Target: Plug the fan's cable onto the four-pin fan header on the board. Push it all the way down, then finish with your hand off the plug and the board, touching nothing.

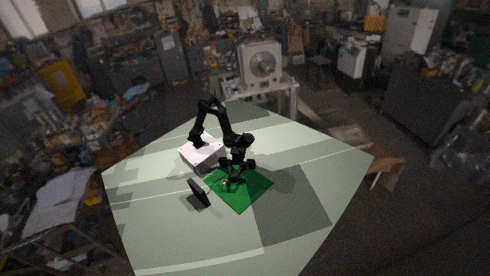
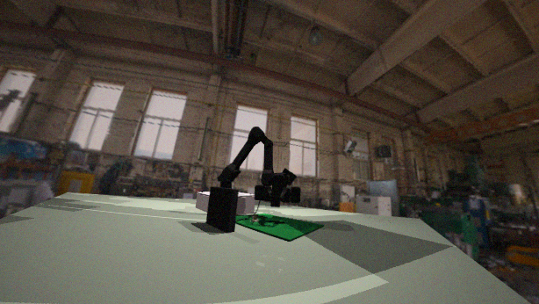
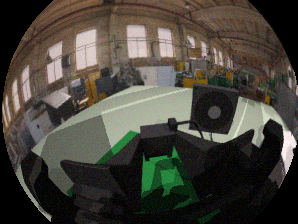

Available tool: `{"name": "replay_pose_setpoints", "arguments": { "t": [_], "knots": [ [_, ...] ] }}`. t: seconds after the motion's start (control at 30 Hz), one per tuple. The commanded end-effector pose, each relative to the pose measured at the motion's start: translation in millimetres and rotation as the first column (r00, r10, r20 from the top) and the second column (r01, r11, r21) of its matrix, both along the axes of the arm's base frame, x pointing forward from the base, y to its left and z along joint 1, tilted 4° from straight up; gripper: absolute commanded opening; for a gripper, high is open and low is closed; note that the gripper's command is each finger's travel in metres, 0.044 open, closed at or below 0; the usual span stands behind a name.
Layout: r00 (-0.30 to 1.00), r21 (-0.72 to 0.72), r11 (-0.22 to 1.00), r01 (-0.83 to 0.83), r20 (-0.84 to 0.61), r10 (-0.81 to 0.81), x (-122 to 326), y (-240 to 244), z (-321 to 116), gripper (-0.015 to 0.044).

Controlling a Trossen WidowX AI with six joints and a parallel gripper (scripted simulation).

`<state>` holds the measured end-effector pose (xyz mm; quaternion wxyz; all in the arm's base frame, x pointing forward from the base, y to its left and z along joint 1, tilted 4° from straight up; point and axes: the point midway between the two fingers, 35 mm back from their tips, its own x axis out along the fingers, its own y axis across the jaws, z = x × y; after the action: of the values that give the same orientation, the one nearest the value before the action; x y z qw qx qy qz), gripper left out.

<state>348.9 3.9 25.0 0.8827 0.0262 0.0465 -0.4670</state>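
The fan (image 1: 198, 192) (image 2: 223, 210) (image 3: 214, 111) is a dark square block standing on edge beside the green board (image 1: 240, 205) (image 2: 295, 231) (image 3: 120, 145). My gripper (image 1: 235, 179) (image 2: 276, 205) (image 3: 156, 135) is shut on the cable's plug over the board. A small dark part of the plug (image 3: 172, 123) sticks up at the fingertips in the wrist view, and a thin black cable (image 3: 188, 122) runs from it towards the fan. The fingers hide the rest of the plug. The four-pin header cannot be made out, nor the gap between plug and board.
The arm's base stands on a white box (image 1: 201, 155) (image 2: 247, 203) beside the board. A small pale and reddish part (image 1: 224, 183) (image 2: 255, 218) lies on the board's fan side. The fan stands close to the board's edge. Shadows cross the table (image 1: 191, 239) (image 2: 145, 264).
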Motion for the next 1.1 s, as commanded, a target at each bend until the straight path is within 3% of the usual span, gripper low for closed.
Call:
{"name": "replay_pose_setpoints", "arguments": {
  "t": [0.0, 1.07],
  "knots": [
    [1.000, -0.005, 1.000, -0.003, -0.014, 0.003, -1.6, -0.9, -5.1, 0.0000],
    [1.000, -0.005, 1.000, -0.003, -0.014, 0.003, -1.8, -1.9, -16.3, 0.0000]
  ]
}}
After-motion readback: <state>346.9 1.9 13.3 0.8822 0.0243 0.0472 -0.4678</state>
